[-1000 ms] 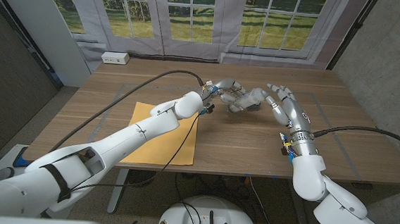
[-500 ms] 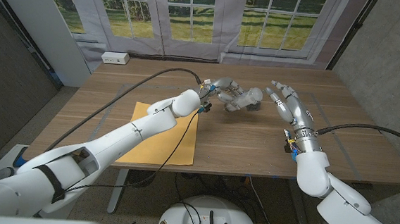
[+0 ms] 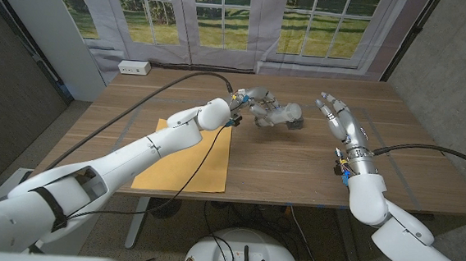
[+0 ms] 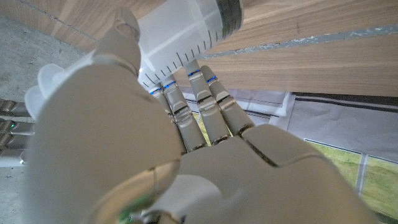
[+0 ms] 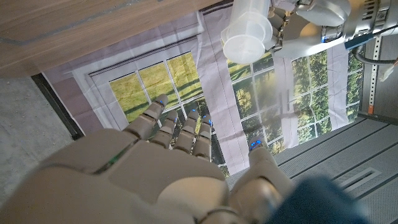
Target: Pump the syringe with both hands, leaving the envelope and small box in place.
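My left hand (image 3: pixel 255 106) grips a large translucent syringe (image 3: pixel 280 113) and holds it just above the table's middle back. In the left wrist view my fingers (image 4: pixel 186 106) wrap the marked barrel (image 4: pixel 180 34), whose black plunger seal (image 4: pixel 230 12) shows inside. My right hand (image 3: pixel 338 120) hovers to the syringe's right, fingers spread, holding nothing, with a clear gap between them. The right wrist view looks past my own right hand (image 5: pixel 180 162) at the syringe's round end (image 5: pixel 247 37) held by the left hand (image 5: pixel 311 22). A yellow envelope (image 3: pixel 186 156) lies flat under my left forearm.
A white power strip (image 3: pixel 134 68) sits at the table's far left edge. A black cable (image 3: pixel 166 93) runs over the table to my left wrist; another (image 3: pixel 429 150) trails from the right wrist. Windows and a curtain stand behind the table.
My right hand has drawn away from the syringe to the right. The left hand has kept hold of the syringe and carried it slightly back and left.
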You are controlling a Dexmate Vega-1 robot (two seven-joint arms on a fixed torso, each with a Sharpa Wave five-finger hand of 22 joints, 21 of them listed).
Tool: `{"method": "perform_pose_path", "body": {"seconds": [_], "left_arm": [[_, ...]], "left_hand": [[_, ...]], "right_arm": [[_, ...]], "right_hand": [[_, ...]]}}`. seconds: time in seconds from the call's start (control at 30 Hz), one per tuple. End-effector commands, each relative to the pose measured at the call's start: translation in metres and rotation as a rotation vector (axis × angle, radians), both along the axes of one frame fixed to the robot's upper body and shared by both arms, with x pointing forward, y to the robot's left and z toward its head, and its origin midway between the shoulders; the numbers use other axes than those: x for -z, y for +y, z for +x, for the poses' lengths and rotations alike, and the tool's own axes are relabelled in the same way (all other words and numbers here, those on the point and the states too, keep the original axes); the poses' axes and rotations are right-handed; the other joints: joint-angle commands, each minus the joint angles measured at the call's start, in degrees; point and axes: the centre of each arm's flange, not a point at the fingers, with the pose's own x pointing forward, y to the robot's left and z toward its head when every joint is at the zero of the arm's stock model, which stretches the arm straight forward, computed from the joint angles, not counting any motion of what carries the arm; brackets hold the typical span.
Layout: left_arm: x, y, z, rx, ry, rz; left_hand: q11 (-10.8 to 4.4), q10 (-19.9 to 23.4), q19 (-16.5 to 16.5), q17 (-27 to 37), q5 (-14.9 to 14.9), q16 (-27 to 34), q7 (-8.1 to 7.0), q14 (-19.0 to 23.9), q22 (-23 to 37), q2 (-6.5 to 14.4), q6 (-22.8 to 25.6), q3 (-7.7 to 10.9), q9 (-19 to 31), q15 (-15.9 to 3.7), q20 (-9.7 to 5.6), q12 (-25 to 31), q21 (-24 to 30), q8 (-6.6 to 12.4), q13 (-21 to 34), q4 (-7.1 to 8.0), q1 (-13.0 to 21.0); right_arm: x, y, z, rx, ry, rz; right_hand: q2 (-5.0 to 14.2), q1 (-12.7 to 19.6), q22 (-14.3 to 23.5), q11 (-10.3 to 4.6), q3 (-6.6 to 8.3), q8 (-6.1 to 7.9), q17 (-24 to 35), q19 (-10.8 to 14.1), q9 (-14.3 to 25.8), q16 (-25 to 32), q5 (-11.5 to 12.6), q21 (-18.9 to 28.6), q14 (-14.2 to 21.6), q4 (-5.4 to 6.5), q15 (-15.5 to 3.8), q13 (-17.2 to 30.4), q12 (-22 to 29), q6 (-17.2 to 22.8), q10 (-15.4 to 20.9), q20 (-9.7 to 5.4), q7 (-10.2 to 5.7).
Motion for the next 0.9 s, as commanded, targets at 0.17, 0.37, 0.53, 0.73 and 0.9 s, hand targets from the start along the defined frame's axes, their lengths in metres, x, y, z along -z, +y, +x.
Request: {"method": "perform_pose_path", "body": {"seconds": [0.17, 0.37, 0.53, 0.73, 0.9], "left_arm": [[-0.014, 0.004, -0.011, -0.057, -0.072, 0.135], [-0.016, 0.005, -0.014, -0.069, -0.068, 0.204], [-0.014, 0.003, -0.016, -0.101, -0.103, 0.276], [-0.013, 0.002, -0.017, -0.101, -0.133, 0.310], [-0.012, 0.002, -0.019, -0.119, -0.172, 0.364]], "left_hand": [[-3.02, 2.6, 0.2, 0.3, 0.3, 0.2, 0.09, 5.9, 0.3, 8.5, 1.8, 0.83, 1.1, -11.50, -7.86, 0.3, 0.2, 0.30, 0.4, 0.31, -0.6], [-3.02, 2.3, 0.1, 0.3, 0.3, 0.0, -0.02, 5.5, 0.3, 8.4, 1.5, 0.87, 1.1, -11.50, -7.86, 0.2, 0.1, 0.18, 0.4, 0.28, -0.7], [-3.01, 1.8, -0.6, 0.2, 0.3, -0.2, -0.53, 4.8, 0.3, 8.4, 1.0, 0.97, 1.1, -11.49, -7.94, 0.1, -0.1, 0.04, 0.4, 0.27, -0.7], [-3.07, 1.5, -0.8, 0.2, 0.3, -0.3, -0.58, 4.3, 0.2, 8.3, 0.8, 1.05, 1.1, -11.49, -7.91, 0.1, -0.2, 0.03, 0.4, 0.24, -0.7], [-3.06, 1.3, -1.0, 0.2, 0.3, -0.3, -0.62, 4.1, 0.2, 8.3, 0.8, 1.10, 1.1, -11.49, -7.89, 0.0, -0.2, 0.03, 0.4, 0.26, -0.7]], "right_arm": [[-0.006, -0.009, 0.010, -0.028, 0.016, 0.045], [-0.008, -0.012, 0.015, -0.028, 0.020, 0.040], [-0.008, -0.016, 0.022, -0.040, 0.018, 0.057], [-0.008, -0.023, 0.030, -0.069, 0.029, 0.107], [-0.006, -0.029, 0.038, -0.114, 0.028, 0.171]], "right_hand": [[2.59, 0.0, 0.1, 0.73, 0.09, 0.10, 0.2, 0.1, 0.2, -0.1, 0.0, -0.1, -0.4, 0.27, -1.12, 0.1, 0.3, -1.5, -0.6, 0.11, -0.07], [2.55, -0.2, 0.1, 0.78, 0.03, 0.07, 0.3, -0.1, 0.2, -0.1, 0.0, -0.2, -0.5, 0.34, -1.12, 0.1, 0.3, -1.9, -0.7, 0.01, 0.09], [2.56, -0.1, 0.1, 0.88, 0.04, 0.16, 0.2, -0.2, 0.2, -0.2, 0.0, -0.3, -0.5, 0.31, -1.20, 0.1, 0.3, -1.9, -0.7, 0.05, 0.34], [2.61, -0.1, 0.1, 0.94, 0.07, 0.27, 0.2, -0.1, 0.2, -0.2, 0.0, -0.4, -0.5, 0.28, -1.09, 0.1, 0.4, -2.0, -0.8, 0.01, 0.68], [2.60, -0.2, 0.1, 1.04, 0.04, 0.25, 0.2, -0.2, 0.2, -0.3, 0.0, -0.5, -0.6, 0.32, -1.20, 0.1, 0.4, -2.2, -0.8, -0.17, 0.71]]}}
